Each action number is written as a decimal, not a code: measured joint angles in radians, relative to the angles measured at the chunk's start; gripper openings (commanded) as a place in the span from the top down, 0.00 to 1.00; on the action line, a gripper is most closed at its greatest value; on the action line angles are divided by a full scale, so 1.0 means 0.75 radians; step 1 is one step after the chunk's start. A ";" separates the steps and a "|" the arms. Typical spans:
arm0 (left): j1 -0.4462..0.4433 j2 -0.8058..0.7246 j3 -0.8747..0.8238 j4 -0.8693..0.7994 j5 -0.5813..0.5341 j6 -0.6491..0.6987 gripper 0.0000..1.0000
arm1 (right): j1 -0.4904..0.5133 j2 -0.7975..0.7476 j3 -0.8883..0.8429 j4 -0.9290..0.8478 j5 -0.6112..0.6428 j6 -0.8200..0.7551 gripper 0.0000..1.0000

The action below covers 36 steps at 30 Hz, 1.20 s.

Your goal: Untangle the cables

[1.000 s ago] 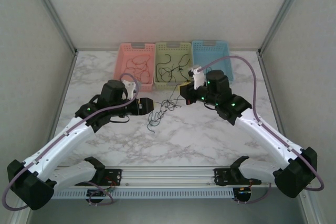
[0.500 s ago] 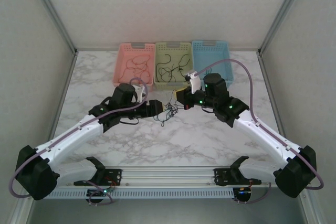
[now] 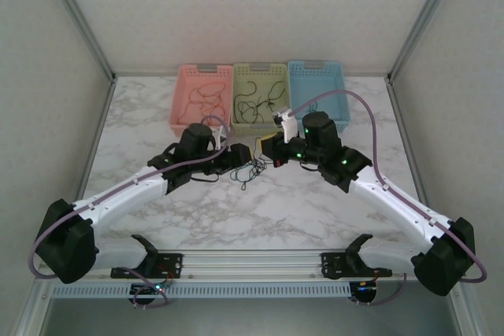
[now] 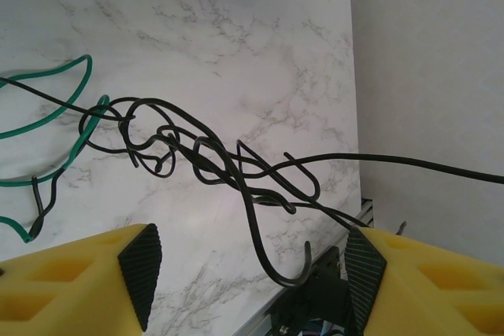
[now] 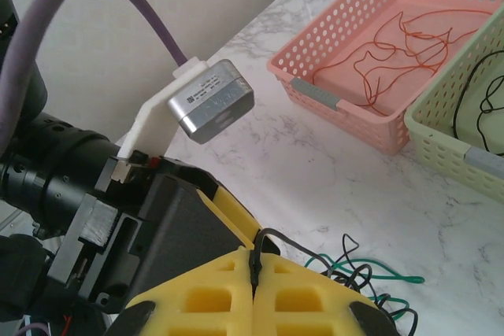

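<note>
I see both arms reaching from their bases at the near corners toward the middle of the table (image 3: 331, 202), and they lean inward until the two wrists nearly meet. The left arm (image 3: 126, 190) runs low and long, far and to the right. The right arm (image 3: 394, 198) runs far and to the left, and its wrist is raised a little over the marble.

The left gripper (image 4: 253, 241) has its yellow fingers (image 4: 71, 273) spread wide. Between them and just ahead hangs the knot of the cables (image 4: 209, 159), mostly black loops. One hooked end drops into the gap, but neither pad touches it as far as I can see. A green cable (image 4: 59, 127) curves away to the left of the knot.

The right gripper (image 5: 256, 277) has its fingers pressed together, and a black cable (image 5: 268, 235) is pinched in the seam between the tips. Past it I see the small grey camera (image 5: 211, 101) on the left wrist, very near.

From above, the tangle hangs in the air between the two grippers, a little to the near side of them. Along the far edge stand three baskets side by side: the pink basket (image 3: 183, 100) holds red cables (image 5: 398, 53), the green basket (image 3: 236, 100) holds black ones, and the blue basket (image 3: 340, 84) is on the right.
</note>
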 measured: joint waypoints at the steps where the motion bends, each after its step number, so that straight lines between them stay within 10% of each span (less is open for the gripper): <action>1: -0.002 0.006 0.000 0.008 0.001 -0.003 0.38 | 0.000 0.000 0.000 0.000 0.000 0.000 1.00; 11: -0.029 0.149 0.000 0.092 0.004 -0.036 0.66 | 0.011 -0.002 0.000 -0.002 0.005 -0.001 1.00; 16: -0.038 0.151 0.000 0.087 -0.002 -0.017 1.00 | 0.012 -0.020 0.000 -0.024 0.043 -0.015 1.00; 28: -0.034 -0.098 0.003 -0.180 -0.153 0.131 1.00 | -0.021 -0.189 0.000 -0.173 0.327 -0.126 1.00; 36: 0.119 -0.338 0.036 -0.496 -0.272 0.254 1.00 | -0.271 -0.297 0.000 -0.246 0.540 -0.109 1.00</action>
